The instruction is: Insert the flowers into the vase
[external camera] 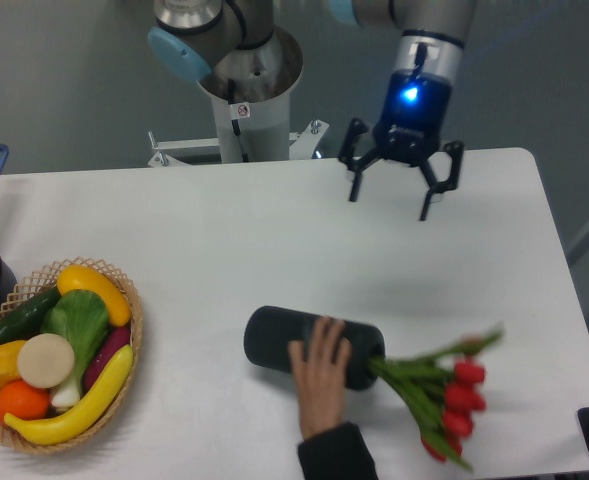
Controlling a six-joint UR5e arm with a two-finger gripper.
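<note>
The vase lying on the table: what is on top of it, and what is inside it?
A person's hand rests on the vase, which lies on its side. The flowers stick out from its right end; whether the stems go inside is hidden.

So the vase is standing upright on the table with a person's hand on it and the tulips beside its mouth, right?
Not quite. The camera view shows the vase lying on its side on the table, not upright. The rest holds: a person's hand rests on it, and the tulips lie by its mouth.
</note>
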